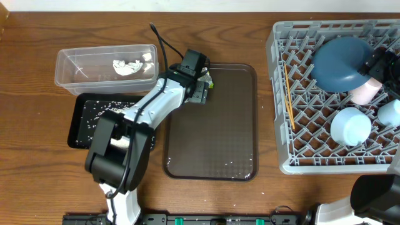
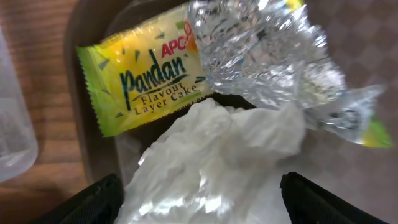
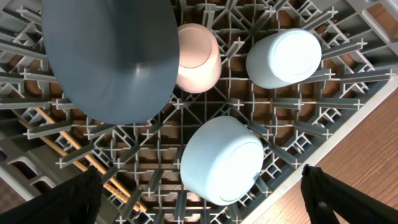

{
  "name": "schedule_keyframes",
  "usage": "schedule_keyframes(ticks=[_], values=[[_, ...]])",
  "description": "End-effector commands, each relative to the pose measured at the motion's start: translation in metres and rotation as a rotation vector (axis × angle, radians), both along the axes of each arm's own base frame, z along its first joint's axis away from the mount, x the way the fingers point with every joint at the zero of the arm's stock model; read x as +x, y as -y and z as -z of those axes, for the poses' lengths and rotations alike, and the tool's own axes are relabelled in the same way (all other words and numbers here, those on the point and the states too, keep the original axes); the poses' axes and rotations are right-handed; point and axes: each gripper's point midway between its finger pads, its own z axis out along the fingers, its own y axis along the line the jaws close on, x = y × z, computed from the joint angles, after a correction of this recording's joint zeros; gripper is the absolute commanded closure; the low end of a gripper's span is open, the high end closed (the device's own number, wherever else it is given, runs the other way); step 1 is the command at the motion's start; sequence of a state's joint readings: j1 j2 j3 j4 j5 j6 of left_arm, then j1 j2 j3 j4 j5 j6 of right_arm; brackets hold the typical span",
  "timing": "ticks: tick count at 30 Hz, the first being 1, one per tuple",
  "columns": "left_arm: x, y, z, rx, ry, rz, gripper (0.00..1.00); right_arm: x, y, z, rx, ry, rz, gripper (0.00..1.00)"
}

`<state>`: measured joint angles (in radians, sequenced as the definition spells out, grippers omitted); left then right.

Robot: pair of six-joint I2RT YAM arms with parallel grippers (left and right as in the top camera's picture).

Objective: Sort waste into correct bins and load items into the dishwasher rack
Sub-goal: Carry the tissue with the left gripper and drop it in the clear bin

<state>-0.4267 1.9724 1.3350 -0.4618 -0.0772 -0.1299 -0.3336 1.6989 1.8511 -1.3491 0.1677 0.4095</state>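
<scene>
My left gripper [image 2: 199, 208] is open at the brown tray's far-left corner [image 1: 201, 87]. A crumpled white tissue [image 2: 211, 162] lies between its fingers. Just beyond lies the yellow-green wrapper [image 2: 143, 81] [image 1: 211, 82], with crumpled silver foil [image 2: 267, 56] at its torn end. My right gripper [image 3: 202, 205] is open and empty above the grey rack [image 1: 281, 134] [image 3: 348, 106]. In the rack, upside down, sit the dark-blue bowl [image 1: 340, 62] [image 3: 112, 56], the pink cup [image 1: 364, 91] [image 3: 198, 57], the light-blue bowl [image 1: 350, 125] [image 3: 222, 158] and the pale-blue cup [image 1: 390, 112] [image 3: 285, 58]. The chopsticks [image 1: 289, 97] [image 3: 74, 146] lie in it too.
The clear tub [image 1: 72, 69] at far left holds white tissue [image 1: 128, 65]. The black tray [image 1: 84, 122] in front of it holds scattered rice. A few rice grains [image 1: 231, 165] lie near the front edge of the brown serving tray [image 1: 212, 137]. My left arm crosses between black tray and brown tray.
</scene>
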Motion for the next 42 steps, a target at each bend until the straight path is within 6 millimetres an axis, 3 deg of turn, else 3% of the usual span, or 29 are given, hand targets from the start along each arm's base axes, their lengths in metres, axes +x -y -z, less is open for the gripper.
schedule_keyframes(ticks=[1, 8, 11, 20, 29, 34, 36, 39, 42], values=[[-0.004, -0.005, 0.021, 0.038, -0.036, 0.003, 0.19, -0.001, 0.002, 0.004, 0.005, -0.011, 0.011, 0.01], [0.0, -0.003, 0.021, 0.033, -0.024, 0.004, 0.39, -0.001, 0.002, 0.004, 0.005, -0.011, 0.011, 0.01], [-0.001, -0.002, 0.018, 0.03, -0.021, 0.001, 0.52, -0.001, 0.002, 0.004, 0.005, -0.011, 0.011, 0.01], [0.004, 0.0, -0.022, -0.014, 0.055, -0.018, 0.93, -0.001, 0.002, 0.004, 0.005, -0.011, 0.011, 0.01], [-0.008, -0.006, -0.077, -0.07, 0.115, -0.072, 0.94, -0.001, 0.002, 0.004, 0.005, -0.011, 0.011, 0.01], [-0.005, -0.012, -0.115, -0.107, 0.207, -0.092, 0.94, -0.001, 0.002, 0.004, 0.005, -0.011, 0.011, 0.01], [0.002, -0.025, -0.133, -0.107, 0.272, -0.16, 0.94, -0.001, 0.002, 0.004, 0.005, -0.011, 0.011, 0.01], [0.016, -0.06, -0.158, -0.063, 0.391, -0.305, 0.94, -0.001, 0.002, 0.004, 0.005, -0.011, 0.011, 0.01], [0.028, -0.092, -0.168, -0.023, 0.455, -0.4, 0.94, -0.001, 0.002, 0.004, 0.005, -0.011, 0.011, 0.01]])
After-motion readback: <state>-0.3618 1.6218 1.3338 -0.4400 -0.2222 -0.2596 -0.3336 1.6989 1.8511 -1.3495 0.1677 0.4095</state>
